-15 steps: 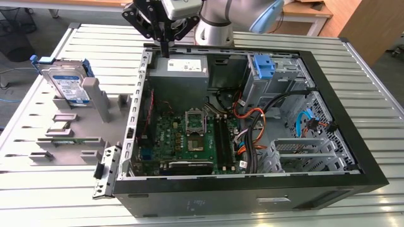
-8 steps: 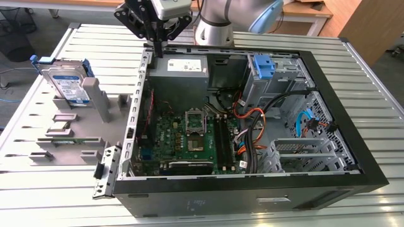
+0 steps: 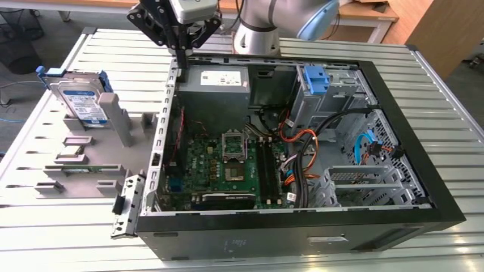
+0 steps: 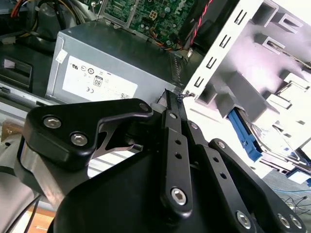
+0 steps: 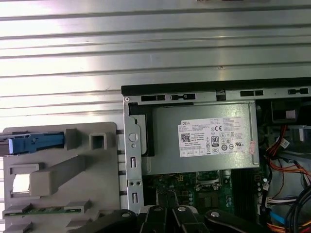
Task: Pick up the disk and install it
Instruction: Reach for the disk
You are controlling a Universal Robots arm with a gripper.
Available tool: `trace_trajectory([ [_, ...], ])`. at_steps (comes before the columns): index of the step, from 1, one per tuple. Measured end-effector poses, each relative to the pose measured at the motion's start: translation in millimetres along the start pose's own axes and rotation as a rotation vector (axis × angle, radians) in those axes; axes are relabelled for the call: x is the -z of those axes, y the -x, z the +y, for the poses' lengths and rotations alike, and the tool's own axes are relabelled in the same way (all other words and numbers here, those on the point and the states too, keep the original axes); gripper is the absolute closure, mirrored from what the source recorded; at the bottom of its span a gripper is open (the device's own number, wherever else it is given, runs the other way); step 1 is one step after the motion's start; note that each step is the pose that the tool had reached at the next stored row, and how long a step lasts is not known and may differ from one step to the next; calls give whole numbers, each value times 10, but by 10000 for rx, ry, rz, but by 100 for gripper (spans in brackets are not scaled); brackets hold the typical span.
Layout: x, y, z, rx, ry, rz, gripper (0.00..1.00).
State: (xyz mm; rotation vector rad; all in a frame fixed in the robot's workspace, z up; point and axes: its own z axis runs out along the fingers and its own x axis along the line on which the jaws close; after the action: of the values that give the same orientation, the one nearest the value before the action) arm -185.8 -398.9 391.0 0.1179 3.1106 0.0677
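The disk, a silver-grey drive with a white-and-blue label in a blue bracket, stands on edge in the grey holder at the exterior view's left. Its blue bracket also shows in both wrist views. My gripper hangs over the back corner of the open computer case, to the exterior view's right of the disk and apart from it. Its black fingers are pressed together, shut on nothing, with the tips near the power supply.
The case holds a motherboard, a power supply, orange and black cables and a bare blue bracket at the drive bay. The grey holder also carries a green circuit strip. All of it rests on a slatted metal table.
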Motion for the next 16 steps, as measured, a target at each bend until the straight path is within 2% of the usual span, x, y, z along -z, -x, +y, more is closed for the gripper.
trace_trajectory([
  [16, 2, -131, -10, 0, 1, -1, 89],
])
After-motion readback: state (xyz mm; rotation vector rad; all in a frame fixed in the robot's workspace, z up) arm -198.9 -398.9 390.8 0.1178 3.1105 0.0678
